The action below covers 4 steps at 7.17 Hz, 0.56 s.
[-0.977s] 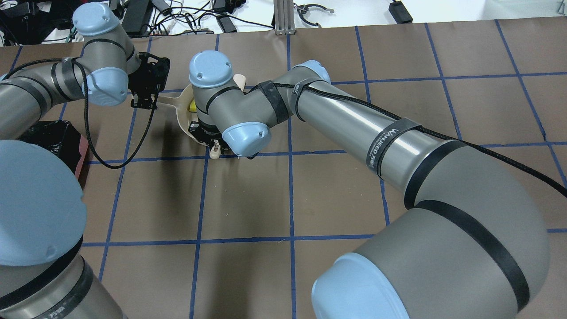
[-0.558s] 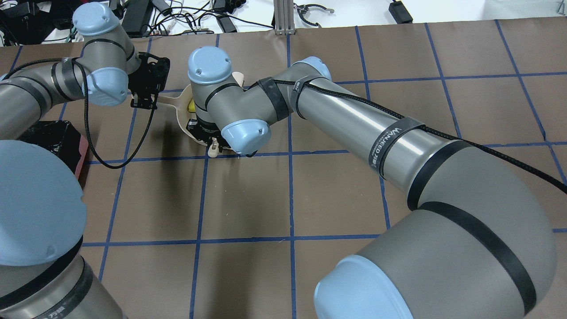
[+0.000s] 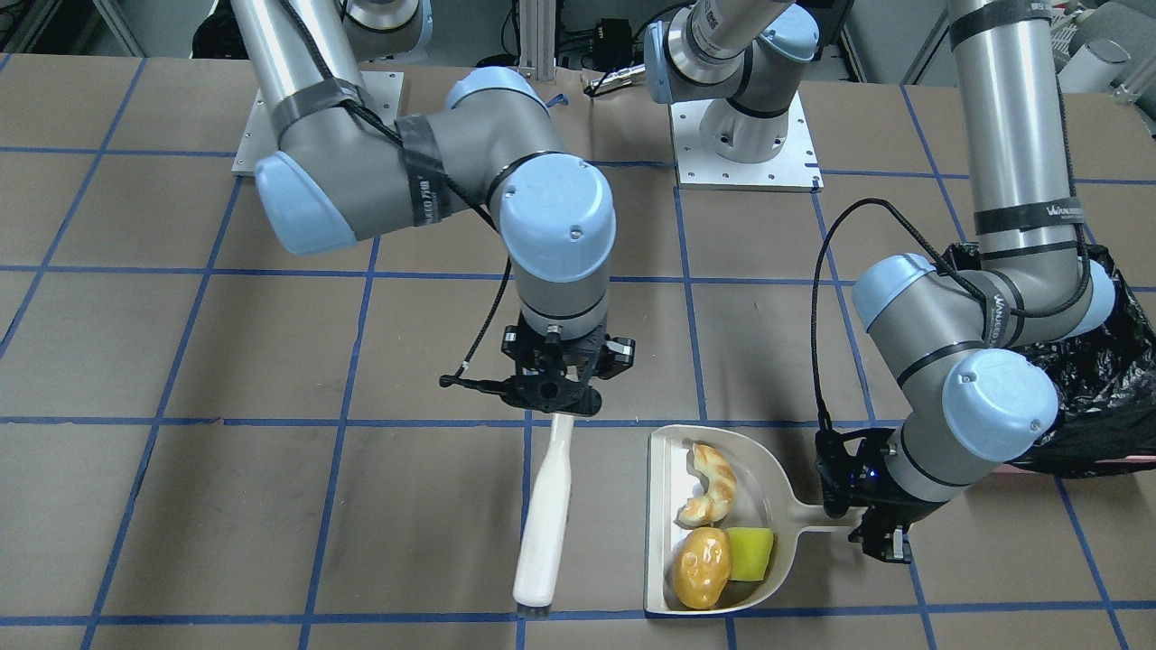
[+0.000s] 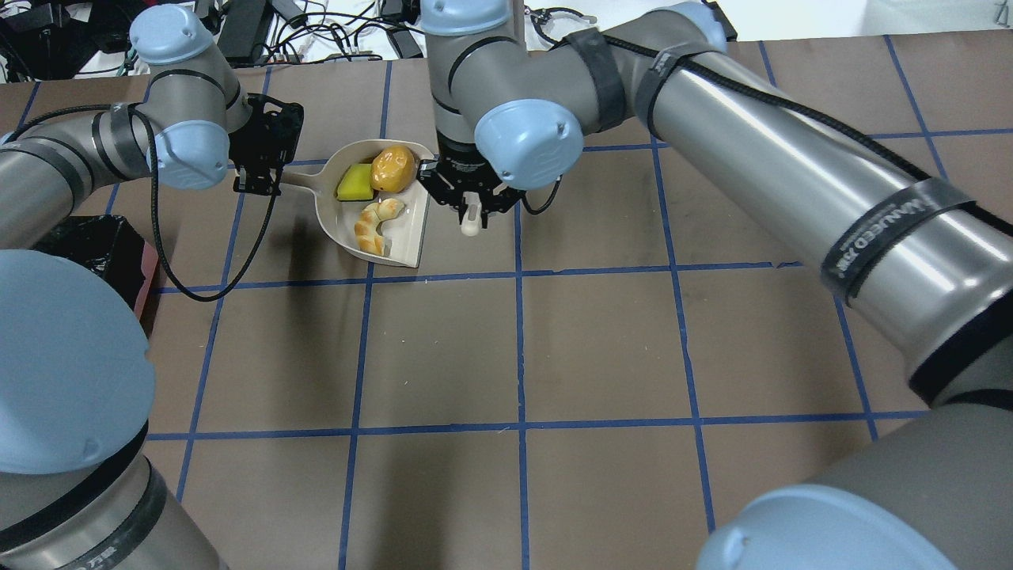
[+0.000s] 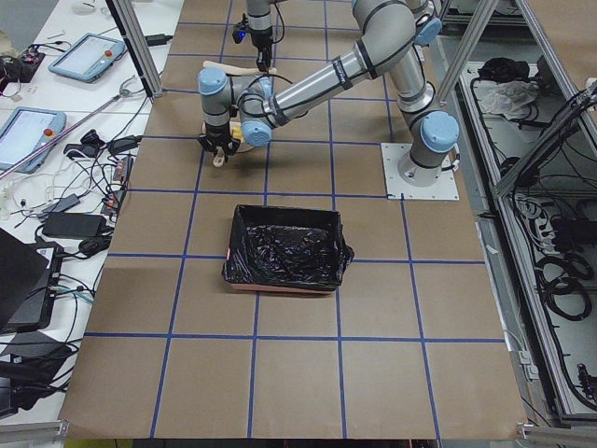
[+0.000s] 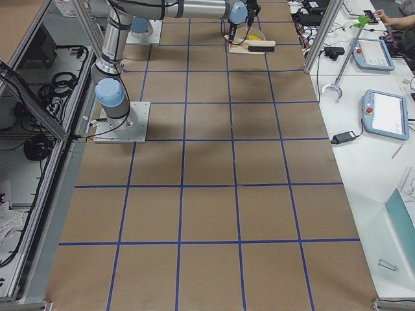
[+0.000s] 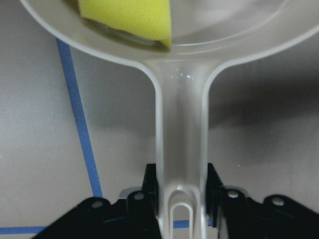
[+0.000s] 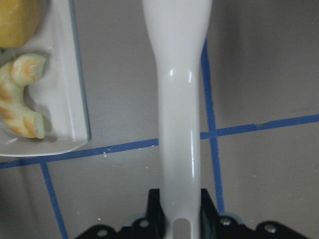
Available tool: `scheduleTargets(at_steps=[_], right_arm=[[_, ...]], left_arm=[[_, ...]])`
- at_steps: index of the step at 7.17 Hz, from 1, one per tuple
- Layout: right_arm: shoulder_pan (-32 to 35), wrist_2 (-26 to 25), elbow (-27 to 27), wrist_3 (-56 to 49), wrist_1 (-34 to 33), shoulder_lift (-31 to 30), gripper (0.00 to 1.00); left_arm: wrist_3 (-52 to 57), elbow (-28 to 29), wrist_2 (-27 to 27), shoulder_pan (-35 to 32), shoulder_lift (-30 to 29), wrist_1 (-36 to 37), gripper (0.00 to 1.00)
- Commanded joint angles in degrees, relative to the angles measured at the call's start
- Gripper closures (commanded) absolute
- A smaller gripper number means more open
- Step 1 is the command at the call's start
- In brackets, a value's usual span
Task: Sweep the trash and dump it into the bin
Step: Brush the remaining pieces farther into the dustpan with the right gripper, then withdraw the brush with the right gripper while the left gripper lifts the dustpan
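Observation:
The beige dustpan [image 3: 662, 506] lies on the table and holds all three trash items: the tan croissant piece [image 3: 709, 483], the golden-brown lump [image 3: 702, 567] and the yellow sponge wedge [image 3: 751, 553]. They also show in the overhead view: croissant [image 4: 376, 224], lump [image 4: 392, 167], sponge [image 4: 355, 183]. My left gripper [image 4: 257, 180] is shut on the dustpan's handle [image 7: 182, 124]. My right gripper [image 3: 553, 395] is shut on the white brush handle [image 3: 546, 515], just beside the pan's open edge. The bin [image 5: 284, 247], pink-sided with a black bag, stands behind my left arm.
The brown table has a blue tape grid [image 4: 518, 273]. The bin's black bag [image 3: 1097, 388] sits close to my left elbow. Cables and devices lie beyond the table's far edge [image 4: 332, 32]. The arm bases stand on white plates [image 3: 745, 144].
My right arm has lifted off the dustpan and moved right and farther away with the brush, so the pan and its three items now show. My left arm has not moved.

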Motion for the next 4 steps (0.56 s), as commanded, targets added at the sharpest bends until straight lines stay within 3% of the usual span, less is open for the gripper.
scheduleTargets(at_steps=[1,4], right_arm=[[-5.07,-1.98,6.23,-7.02,1.05,-4.91,1.0],[-16.91,-3.92,10.56,-20.44,1.65,-8.71,1.0]], left_arm=[[0.0,0.0,0.0,-0.02,0.0,-0.09,0.93],[0.0,0.0,0.0,-0.02,0.0,-0.09,0.93]])
